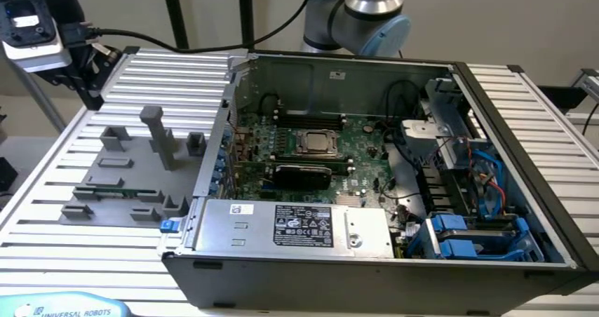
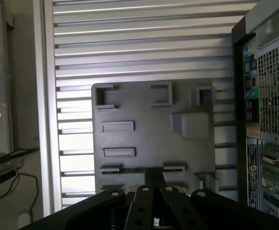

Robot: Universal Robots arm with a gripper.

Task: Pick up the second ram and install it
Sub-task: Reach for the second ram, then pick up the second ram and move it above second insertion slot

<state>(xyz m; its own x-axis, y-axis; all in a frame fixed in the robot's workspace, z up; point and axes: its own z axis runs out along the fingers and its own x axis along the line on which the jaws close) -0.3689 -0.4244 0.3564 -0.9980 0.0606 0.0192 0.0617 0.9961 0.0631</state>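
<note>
We are looking over a slatted metal counter (image 1: 56, 250) bearing an open computer case (image 1: 374, 282). Beside it, bare slats are ringing the grey holder tray (image 1: 131, 177), which is cradling the ram (image 1: 101, 184). Our gripper (image 2: 154, 184) is hovering clenched, empty.

Slatted table (image 1: 168, 71) (tray (image 1: 140, 173), computer case (image 1: 374, 282))
</note>
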